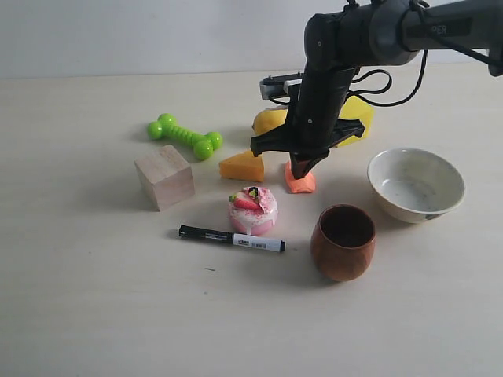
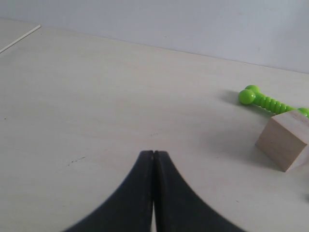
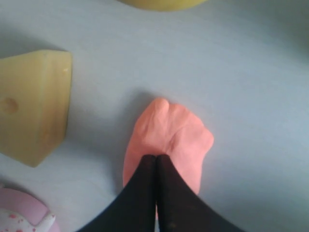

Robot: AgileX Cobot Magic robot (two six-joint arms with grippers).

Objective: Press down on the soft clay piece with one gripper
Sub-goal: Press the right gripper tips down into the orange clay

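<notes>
The soft clay piece [image 1: 301,182] [image 3: 166,135] is a salmon-orange dented lump lying on the table between the cheese wedge and the white bowl. My right gripper [image 1: 302,168] [image 3: 155,156] is shut, fingers together, with its tips resting on top of the clay. Nothing is held between them. My left gripper [image 2: 153,152] is also shut, empty, well above bare table far from the clay. It does not appear in the exterior view.
A cheese wedge [image 1: 243,166] [image 3: 33,106], a lemon [image 1: 269,120] and a yellow object [image 1: 357,112] lie around the clay. A pink cake [image 1: 253,210], marker [image 1: 232,238], brown cup [image 1: 343,243], white bowl [image 1: 415,184], wooden block [image 1: 164,176] [image 2: 286,139] and green dumbbell toy [image 1: 185,136] [image 2: 264,100] share the table.
</notes>
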